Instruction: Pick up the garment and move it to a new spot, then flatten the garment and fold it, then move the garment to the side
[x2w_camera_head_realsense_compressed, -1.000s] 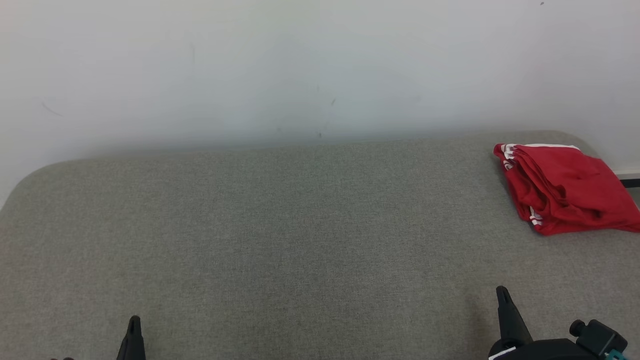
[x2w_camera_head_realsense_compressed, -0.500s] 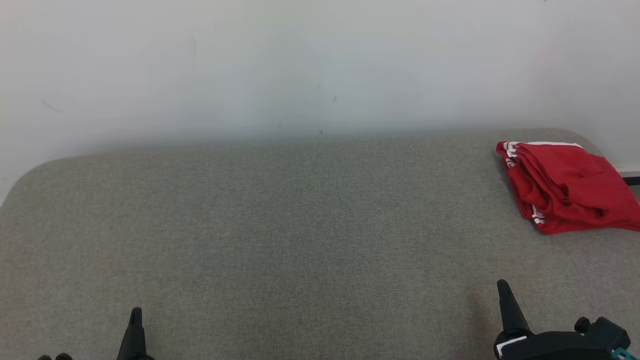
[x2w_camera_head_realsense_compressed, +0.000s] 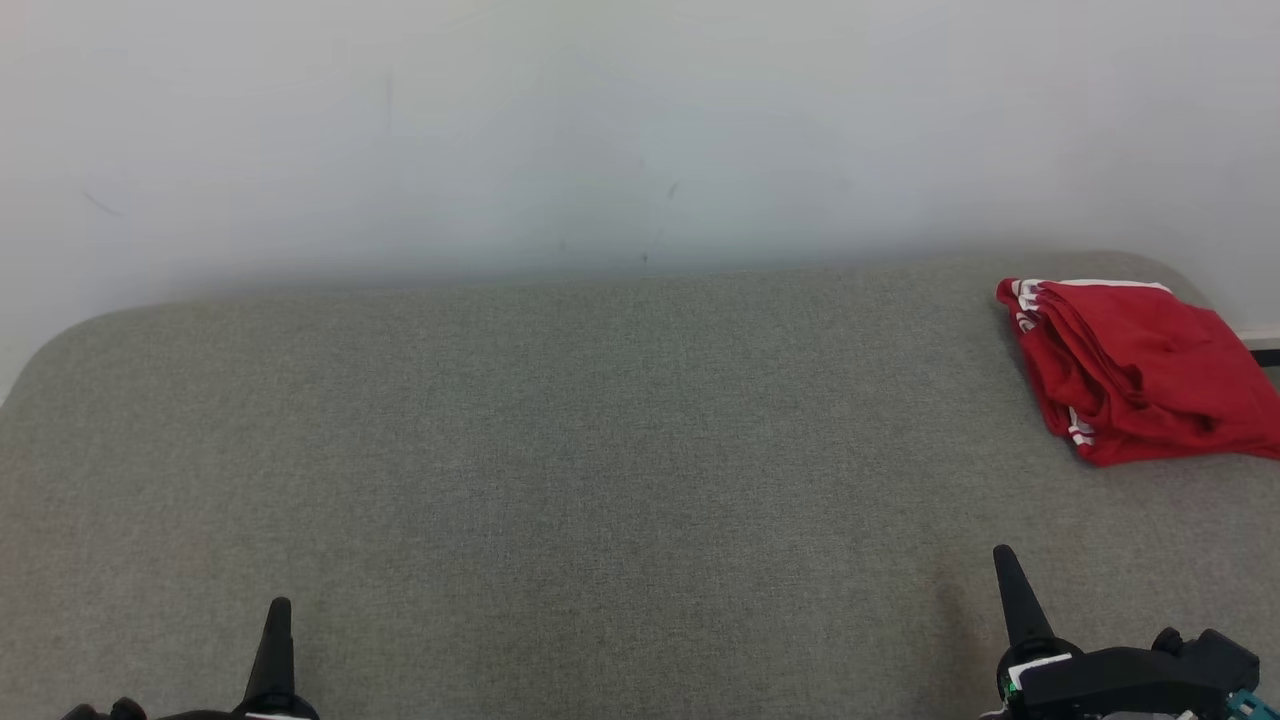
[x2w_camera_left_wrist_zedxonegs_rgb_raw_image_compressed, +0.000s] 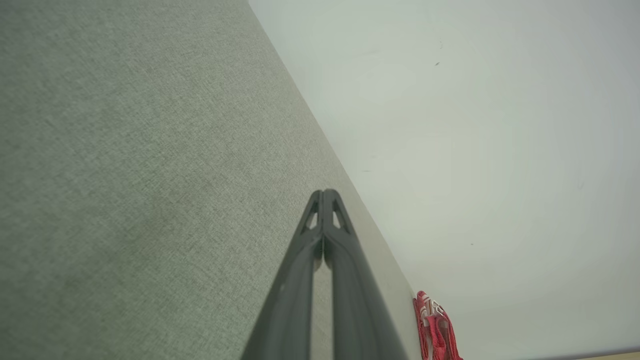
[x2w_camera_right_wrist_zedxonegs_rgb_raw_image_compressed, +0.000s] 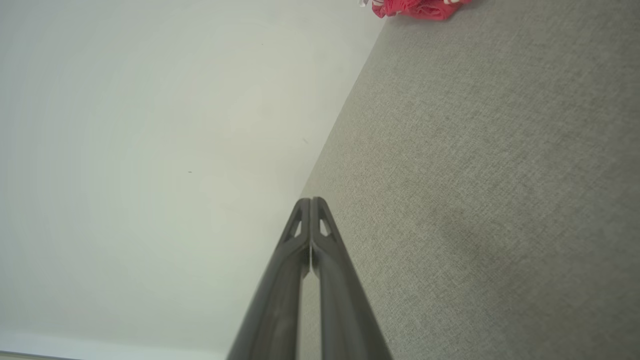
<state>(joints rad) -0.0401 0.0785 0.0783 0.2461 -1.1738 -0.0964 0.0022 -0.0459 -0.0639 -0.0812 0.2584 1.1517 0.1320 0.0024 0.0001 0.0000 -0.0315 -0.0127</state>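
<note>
Dark fingers of the left gripper (x2w_camera_head_realsense_compressed: 278, 612) and right gripper (x2w_camera_head_realsense_compressed: 1005, 560) are pressed together, empty, low over the grey fabric surface (x2w_camera_head_realsense_compressed: 600, 450). Well apart, the folded red garment (x2w_camera_head_realsense_compressed: 1140, 370) lies at the far right corner. The task looks complete, with nothing apparently left.

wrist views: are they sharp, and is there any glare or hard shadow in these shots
Head view: soft even light, no glare, red garment crisp. Left wrist view: tilted frame, left gripper slightly soft up close, grey fabric surface weave clear. Right wrist view: a faint diffuse shadow lies on the fabric beside the right gripper.
</note>
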